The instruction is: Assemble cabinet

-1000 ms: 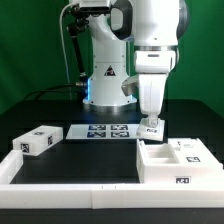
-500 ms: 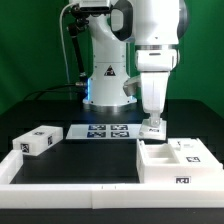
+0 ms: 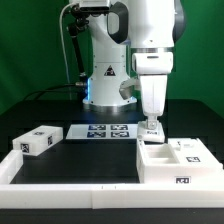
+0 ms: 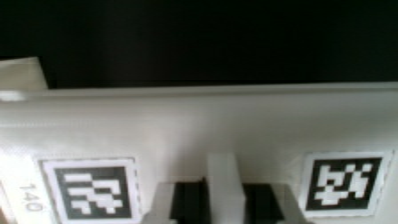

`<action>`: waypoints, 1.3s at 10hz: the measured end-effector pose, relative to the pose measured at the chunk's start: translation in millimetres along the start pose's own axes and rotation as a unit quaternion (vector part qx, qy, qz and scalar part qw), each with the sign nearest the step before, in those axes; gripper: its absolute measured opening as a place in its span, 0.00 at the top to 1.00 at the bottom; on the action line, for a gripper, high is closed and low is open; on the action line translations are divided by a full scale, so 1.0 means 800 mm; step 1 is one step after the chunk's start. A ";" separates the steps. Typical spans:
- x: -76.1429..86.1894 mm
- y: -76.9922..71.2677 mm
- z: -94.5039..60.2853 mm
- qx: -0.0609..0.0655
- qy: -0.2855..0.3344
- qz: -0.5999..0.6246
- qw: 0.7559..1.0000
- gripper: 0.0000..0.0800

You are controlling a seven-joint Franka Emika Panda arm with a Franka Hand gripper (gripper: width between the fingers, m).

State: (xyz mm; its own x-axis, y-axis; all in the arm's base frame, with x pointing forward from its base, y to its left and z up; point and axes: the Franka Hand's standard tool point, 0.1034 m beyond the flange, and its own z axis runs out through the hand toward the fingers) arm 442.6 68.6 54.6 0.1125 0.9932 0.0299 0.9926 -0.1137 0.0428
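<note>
White cabinet body (image 3: 172,168) sits open-side up at the worktop's front corner, exterior view's right, long axis along the front edge. The gripper (image 3: 151,129) meets its rear wall; it is gripping a small tagged part.

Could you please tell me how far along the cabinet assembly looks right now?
Partly done: the cabinet body stands at the exterior view's right, one door over its right half, the left half open. In hand: the gripper is down at a small tagged part by the body's far edge; its grip is closed on it. Left: a white block lies loose at the exterior view's left, not yet fitted.
</note>
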 end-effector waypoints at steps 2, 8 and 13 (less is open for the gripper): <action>-0.002 0.004 0.002 0.005 -0.002 -0.015 1.000 0.91; 0.001 0.012 -0.002 0.001 -0.002 -0.010 1.000 0.91; -0.001 0.018 -0.002 -0.005 0.001 -0.007 1.000 0.91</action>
State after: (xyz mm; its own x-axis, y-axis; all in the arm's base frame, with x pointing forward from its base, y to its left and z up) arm 456.8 66.3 56.9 0.0983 0.9947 0.0314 0.9935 -0.0999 0.0541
